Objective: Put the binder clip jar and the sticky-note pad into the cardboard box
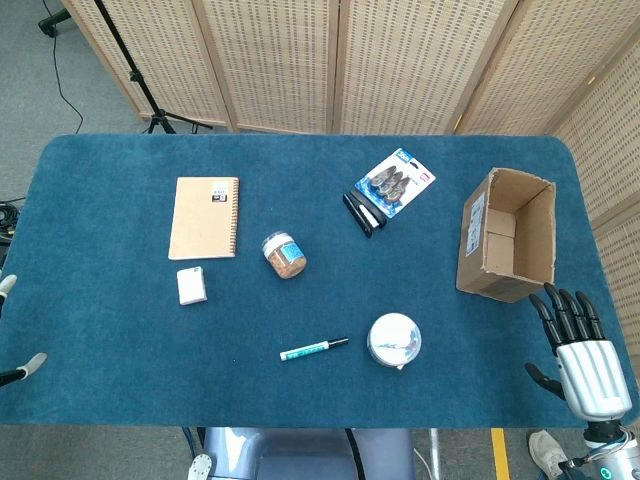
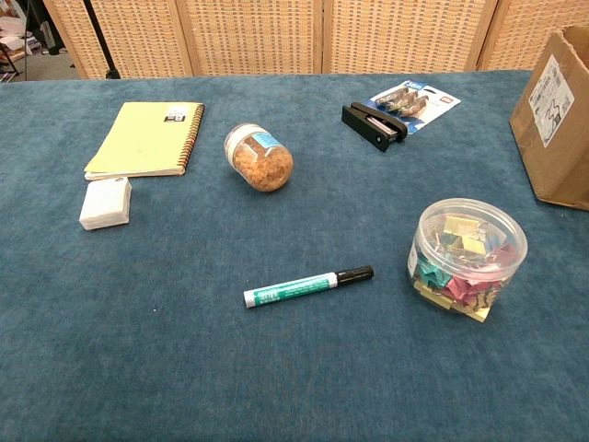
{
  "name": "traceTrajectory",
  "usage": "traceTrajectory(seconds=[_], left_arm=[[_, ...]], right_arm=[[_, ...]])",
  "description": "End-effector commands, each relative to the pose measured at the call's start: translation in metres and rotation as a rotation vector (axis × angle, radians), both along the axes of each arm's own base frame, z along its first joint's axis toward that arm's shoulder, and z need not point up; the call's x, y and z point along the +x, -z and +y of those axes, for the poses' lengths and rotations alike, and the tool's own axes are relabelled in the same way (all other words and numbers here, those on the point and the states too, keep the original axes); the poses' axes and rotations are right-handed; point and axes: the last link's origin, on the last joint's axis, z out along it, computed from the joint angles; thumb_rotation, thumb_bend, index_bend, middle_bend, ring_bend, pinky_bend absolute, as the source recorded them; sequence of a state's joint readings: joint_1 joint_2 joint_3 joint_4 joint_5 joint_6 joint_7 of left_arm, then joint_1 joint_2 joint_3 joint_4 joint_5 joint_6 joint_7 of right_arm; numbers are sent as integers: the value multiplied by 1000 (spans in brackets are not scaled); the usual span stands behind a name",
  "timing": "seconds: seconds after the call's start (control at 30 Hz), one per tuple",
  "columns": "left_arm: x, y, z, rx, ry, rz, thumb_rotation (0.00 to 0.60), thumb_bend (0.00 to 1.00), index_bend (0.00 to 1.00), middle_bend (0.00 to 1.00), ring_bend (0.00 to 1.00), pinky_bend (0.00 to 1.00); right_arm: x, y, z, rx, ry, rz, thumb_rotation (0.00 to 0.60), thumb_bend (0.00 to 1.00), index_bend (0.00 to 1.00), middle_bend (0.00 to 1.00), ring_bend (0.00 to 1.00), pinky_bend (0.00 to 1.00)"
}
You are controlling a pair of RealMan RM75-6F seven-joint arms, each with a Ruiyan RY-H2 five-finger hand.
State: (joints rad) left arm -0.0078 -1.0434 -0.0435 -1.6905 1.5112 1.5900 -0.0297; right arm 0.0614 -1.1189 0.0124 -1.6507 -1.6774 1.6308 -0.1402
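Observation:
The binder clip jar (image 1: 395, 340) (image 2: 467, 258), clear plastic and full of coloured clips, stands upright near the table's front right. The white sticky-note pad (image 1: 191, 285) (image 2: 105, 203) lies flat at the left, just below a notebook. The cardboard box (image 1: 507, 235) (image 2: 557, 120) stands upright at the right, its opening facing up in the head view and nothing showing inside. My right hand (image 1: 580, 350) hovers in front of the box with fingers spread, holding nothing. Only two fingertips of my left hand (image 1: 20, 368) show at the left edge, well apart and off the table.
A tan spiral notebook (image 1: 204, 217) (image 2: 147, 138) lies at the left. A small jar of brown contents (image 1: 285, 255) (image 2: 259, 157) lies on its side mid-table. A teal marker (image 1: 313, 348) (image 2: 306, 285) sits near the front. A black stapler (image 1: 364, 213) (image 2: 373, 125) and a blister pack (image 1: 396, 182) lie at the back.

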Motion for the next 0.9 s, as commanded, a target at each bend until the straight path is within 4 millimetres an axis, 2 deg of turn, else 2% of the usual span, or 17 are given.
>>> traceTrajectory(seconds=[0.03,0.27,0.4,0.63,0.9], left_arm=[[0,0,0,-2,-1,0,600,0,0,0,0,0],[1,0,0,-4,5,-6,600,0,0,0,0,0],[1,1,1,-9,8,-7,600,0,0,0,0,0],[2,1,8,-9,20,-11,600,0,0,0,0,0],[-2,1,12,1,25,-16,600,0,0,0,0,0]], right_arm=[[0,0,0,4,6,1,600,0,0,0,0,0],[2,3,2,58,-7,-24,600,0,0,0,0,0],[10,12,-1,174,-43,-89,600,0,0,0,0,0],[46,49,-26,610,-160,-167,600,0,0,0,0,0],[83,83,-59,737,-233,-28,600,0,0,0,0,0]])
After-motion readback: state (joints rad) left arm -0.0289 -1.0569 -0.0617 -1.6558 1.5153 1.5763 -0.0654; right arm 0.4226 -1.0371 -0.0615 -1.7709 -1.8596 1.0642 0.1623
